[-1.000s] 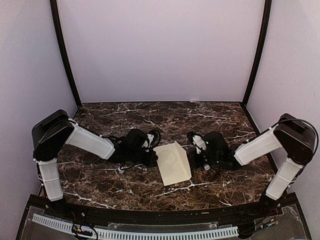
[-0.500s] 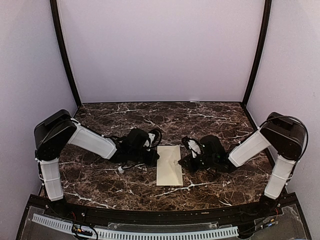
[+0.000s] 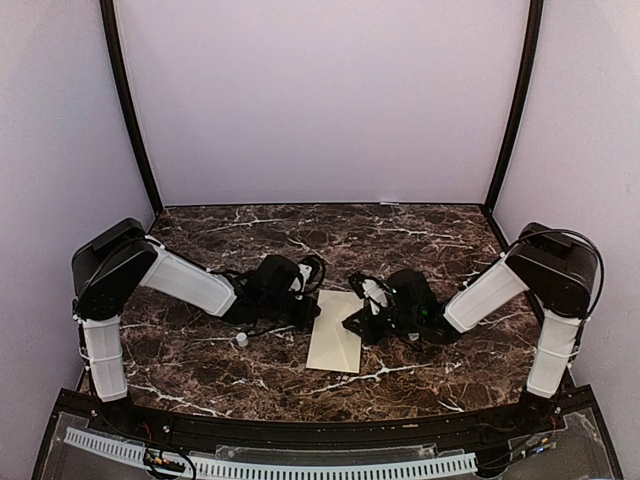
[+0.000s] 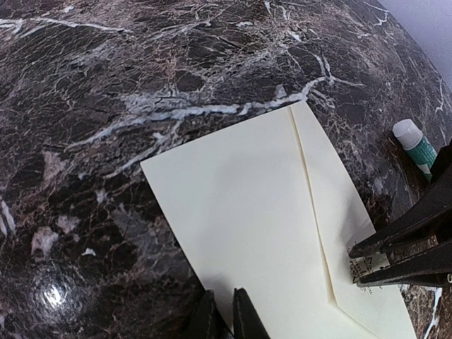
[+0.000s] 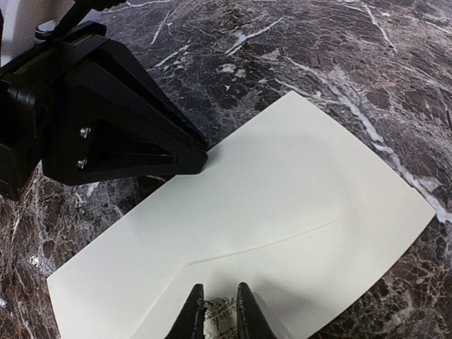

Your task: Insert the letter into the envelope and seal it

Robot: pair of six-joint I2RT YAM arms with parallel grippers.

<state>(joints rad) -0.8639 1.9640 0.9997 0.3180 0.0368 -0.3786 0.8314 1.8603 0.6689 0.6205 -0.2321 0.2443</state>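
Marble tabletop [image 3: 420,235], dark brown with white veins, lies under everything you are working on. At its middle the pale cream-yellow rectangular paper envelope [image 3: 335,335] lies flat, pointed flap folded down. You cannot see the tan creased letter anywhere; it is probably inside already.

Your left gripper [image 4: 224,311] has its fingers drawn almost together at the envelope's left edge; whether they pinch it or only pin it you cannot tell. Your right gripper [image 5: 219,307] is nearly closed too, a slit between the fingers, tips down on the flap and holding nothing. A small green glue stick with a white cap [image 4: 414,145] stands just beyond the right fingers.

Watch for dragging: sideways pressure on the flap could slide or crease the paper, or smear wet glue. Lifting too soon may let the flap spring up.

A second ago the envelope's flap stood raised; it has since come down flat as the right arm came in.
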